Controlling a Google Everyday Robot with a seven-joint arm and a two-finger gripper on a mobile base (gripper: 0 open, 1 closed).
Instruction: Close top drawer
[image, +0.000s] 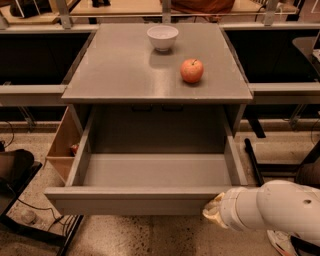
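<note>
We judge the drawer (135, 202) rigid and handle-less — push its front. The gripper (213, 210) sits at the right corner, and we cannot tell its state.

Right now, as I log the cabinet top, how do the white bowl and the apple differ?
The white bowl is white and hollow; the apple is red-orange and solid, with a stem. The bowl stands near the back edge; the apple lies nearer the front, further right in view. Both rest on the grey cabinet top, apart. The gripper is low, by the front right corner of the open top drawer.
</note>
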